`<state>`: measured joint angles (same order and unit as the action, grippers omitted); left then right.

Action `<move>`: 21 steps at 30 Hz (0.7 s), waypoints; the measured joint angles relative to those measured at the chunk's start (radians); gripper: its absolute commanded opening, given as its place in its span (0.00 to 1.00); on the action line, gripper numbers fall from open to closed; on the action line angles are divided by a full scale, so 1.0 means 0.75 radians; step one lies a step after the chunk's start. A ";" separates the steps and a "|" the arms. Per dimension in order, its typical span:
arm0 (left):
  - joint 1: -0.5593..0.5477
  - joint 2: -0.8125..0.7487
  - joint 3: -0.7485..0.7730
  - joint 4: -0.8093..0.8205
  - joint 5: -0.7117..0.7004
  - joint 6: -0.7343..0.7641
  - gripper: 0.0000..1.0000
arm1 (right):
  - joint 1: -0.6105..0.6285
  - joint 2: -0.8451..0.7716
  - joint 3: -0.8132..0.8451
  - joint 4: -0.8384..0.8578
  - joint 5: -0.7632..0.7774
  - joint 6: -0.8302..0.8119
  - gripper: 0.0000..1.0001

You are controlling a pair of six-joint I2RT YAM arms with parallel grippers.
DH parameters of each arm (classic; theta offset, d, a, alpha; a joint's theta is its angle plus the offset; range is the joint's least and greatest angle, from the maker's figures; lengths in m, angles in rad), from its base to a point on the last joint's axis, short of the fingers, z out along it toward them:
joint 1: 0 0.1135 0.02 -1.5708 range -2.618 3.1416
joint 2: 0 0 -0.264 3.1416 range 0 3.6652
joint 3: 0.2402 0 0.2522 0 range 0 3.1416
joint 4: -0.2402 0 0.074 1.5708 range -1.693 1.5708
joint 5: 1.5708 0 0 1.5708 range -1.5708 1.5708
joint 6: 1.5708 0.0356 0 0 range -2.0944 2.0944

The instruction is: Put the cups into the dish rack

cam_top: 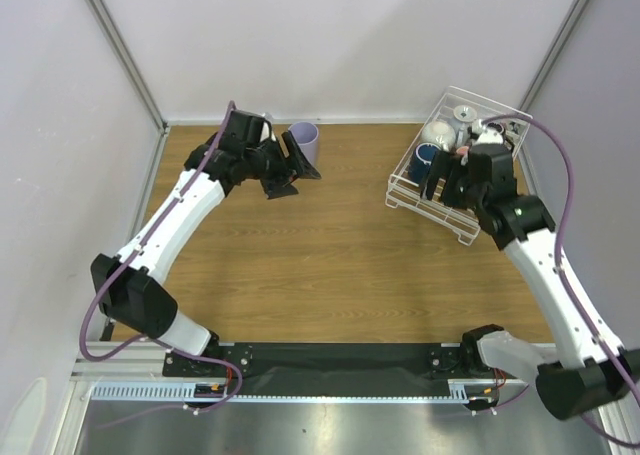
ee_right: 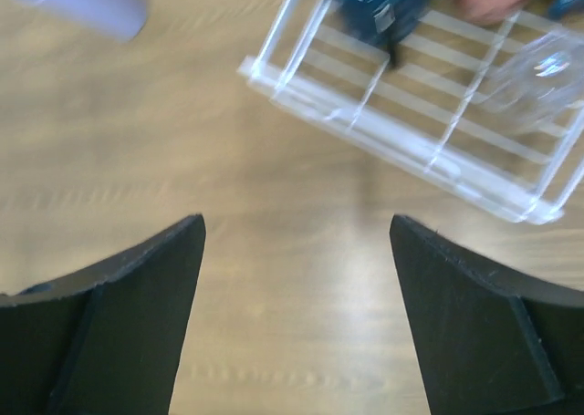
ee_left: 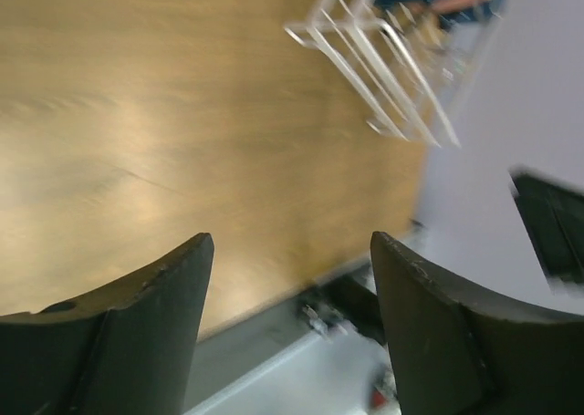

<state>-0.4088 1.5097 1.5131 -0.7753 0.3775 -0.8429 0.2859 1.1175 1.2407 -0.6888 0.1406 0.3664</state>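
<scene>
lavender tumbler (cam_top: 304, 138) upright on worktop (cam_top: 330, 245), far-left, outside dish rack (cam_top: 404, 189) | navy cup (cam_top: 427, 159) plus others inside dish rack, far-right | we see left hand (ee_left: 290, 243) spread, empty, beside tumbler | right hand (ee_right: 297, 225) spread, empty, over dish rack's near edge

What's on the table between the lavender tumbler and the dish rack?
Nothing: bare wood between lavender tumbler and dish rack, in the top view.

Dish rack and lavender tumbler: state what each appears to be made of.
Dish rack: thin white bars with a glossy, slightly translucent look. It could be coated wire or plastic; the blur leaves it open. Lavender tumbler: opaque, even pastel colour with no strong glare, so probably matte plastic, possibly ceramic.
</scene>
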 measured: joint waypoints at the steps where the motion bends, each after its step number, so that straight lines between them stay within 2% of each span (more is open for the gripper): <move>1: -0.015 0.008 0.000 0.008 -0.080 0.029 0.75 | 0.018 -0.040 -0.021 -0.031 -0.039 0.001 0.88; 5: -0.066 0.059 0.017 0.071 -0.317 0.153 0.75 | 0.036 -0.181 -0.059 -0.156 -0.145 0.002 0.88; 9: -0.103 0.219 0.198 0.131 -0.466 0.336 0.78 | 0.035 -0.253 -0.058 -0.244 -0.211 0.002 0.88; 14: -0.111 0.497 0.564 0.180 -0.526 0.627 0.78 | 0.035 -0.260 -0.058 -0.278 -0.261 0.006 0.88; 21: -0.095 0.775 0.838 0.198 -0.625 0.891 0.72 | 0.024 -0.214 -0.039 -0.319 -0.264 0.005 0.88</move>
<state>-0.4801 2.0911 2.1418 -0.6270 -0.0910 -0.1745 0.3038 0.9573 1.2118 -0.9283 -0.0574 0.3702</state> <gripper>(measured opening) 0.736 0.883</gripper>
